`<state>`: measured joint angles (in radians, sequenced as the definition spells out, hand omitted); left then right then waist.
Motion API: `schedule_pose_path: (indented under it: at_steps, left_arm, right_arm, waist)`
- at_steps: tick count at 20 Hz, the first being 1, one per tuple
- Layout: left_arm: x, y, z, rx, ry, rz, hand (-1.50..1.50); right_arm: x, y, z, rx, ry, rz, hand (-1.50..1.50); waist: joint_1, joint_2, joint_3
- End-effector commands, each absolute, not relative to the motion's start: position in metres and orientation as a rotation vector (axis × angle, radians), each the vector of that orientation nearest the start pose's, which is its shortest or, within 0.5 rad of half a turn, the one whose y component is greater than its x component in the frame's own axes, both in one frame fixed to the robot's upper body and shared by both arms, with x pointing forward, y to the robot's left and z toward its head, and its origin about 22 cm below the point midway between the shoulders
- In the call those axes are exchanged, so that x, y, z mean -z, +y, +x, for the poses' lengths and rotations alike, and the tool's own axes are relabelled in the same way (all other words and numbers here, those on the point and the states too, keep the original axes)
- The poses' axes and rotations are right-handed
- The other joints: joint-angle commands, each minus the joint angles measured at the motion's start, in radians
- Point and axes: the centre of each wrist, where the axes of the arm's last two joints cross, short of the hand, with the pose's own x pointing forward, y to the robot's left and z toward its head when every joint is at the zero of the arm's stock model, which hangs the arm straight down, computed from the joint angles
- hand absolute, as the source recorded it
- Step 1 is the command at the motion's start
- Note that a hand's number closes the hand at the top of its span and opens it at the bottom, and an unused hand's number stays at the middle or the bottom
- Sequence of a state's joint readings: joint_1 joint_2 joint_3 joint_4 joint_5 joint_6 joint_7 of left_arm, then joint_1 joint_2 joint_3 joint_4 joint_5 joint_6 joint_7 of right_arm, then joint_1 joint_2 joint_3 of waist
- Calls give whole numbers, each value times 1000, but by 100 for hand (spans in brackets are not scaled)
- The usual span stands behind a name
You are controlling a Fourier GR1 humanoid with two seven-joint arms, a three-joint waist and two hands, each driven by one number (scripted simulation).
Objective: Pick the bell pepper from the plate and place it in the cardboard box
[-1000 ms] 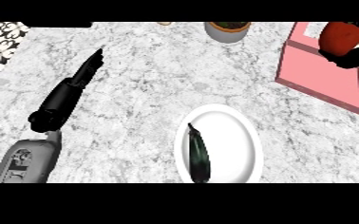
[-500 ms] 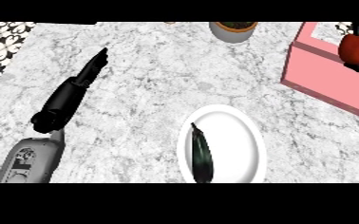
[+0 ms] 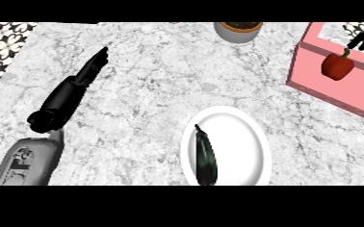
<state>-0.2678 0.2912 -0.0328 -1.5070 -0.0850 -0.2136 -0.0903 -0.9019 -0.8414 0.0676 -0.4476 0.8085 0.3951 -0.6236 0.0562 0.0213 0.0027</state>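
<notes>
A red bell pepper [image 3: 337,65] with a green stem lies inside the pink box [image 3: 313,81] at the right edge. Just above and right of it, only the black fingers of my right hand [image 3: 355,41] show; they are straight and apart from the pepper. The white plate [image 3: 245,139] sits at the lower middle and holds a long dark green vegetable [image 3: 205,156] along its left side. My left hand [image 3: 78,84] rests on the counter at the left, fingers straight and pointing up-right, holding nothing.
A grey pot with soil [image 3: 239,30] stands at the back, left of the pink box. A black-and-white patterned patch [image 3: 13,38] shows at the far left corner. Marble counter [image 3: 156,77] spreads between my left hand and the box.
The right hand, which covered the pepper over the box, has let go and pulled back to the right edge. The pepper now lies lower inside the box. The left hand has stayed put.
</notes>
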Motion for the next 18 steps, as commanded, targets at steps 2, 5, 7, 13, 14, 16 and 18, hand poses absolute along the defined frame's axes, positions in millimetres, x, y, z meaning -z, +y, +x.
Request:
schedule_pose_path:
  at_steps: [2, 5, 7, 13, 14, 16, 18]
  left_arm:
    - [-57, 259, 300, 557, -1780, 46, 0]
    - [-58, 265, 301, 542, -1758, 72, 0]
    - [-63, 259, 299, 553, -1770, 41, 0]
    - [-62, 257, 295, 572, -1790, 39, 0]
    - [-73, 258, 306, 576, -1777, 49, 0]
    - [-72, 253, 300, 566, -1786, 51, 0]
    - [-70, 252, 301, 582, -1791, 47, 0]
  right_arm:
    - [-180, -460, 393, -1276, -1434, -496, -150]
    - [-178, -452, 400, -983, -1713, -330, -150]
    - [-159, -450, 401, -710, -1780, -171, -150]
    - [-165, -476, 388, -293, -1711, -54, -150]
    - [-181, -482, 386, -244, -1748, -53, -150]
    - [-174, -493, 376, -175, -1725, -67, -150]
    - [-176, -504, 367, -138, -1745, -117, -150]
  waist:
    - [2, 3, 1]
    - [-22, -6, 1]
    - [-12, -8, 5]
    - [0, 2, 1]
    - [-8, 4, 2]
    - [8, 8, 3]
    - [16, 16, 4]
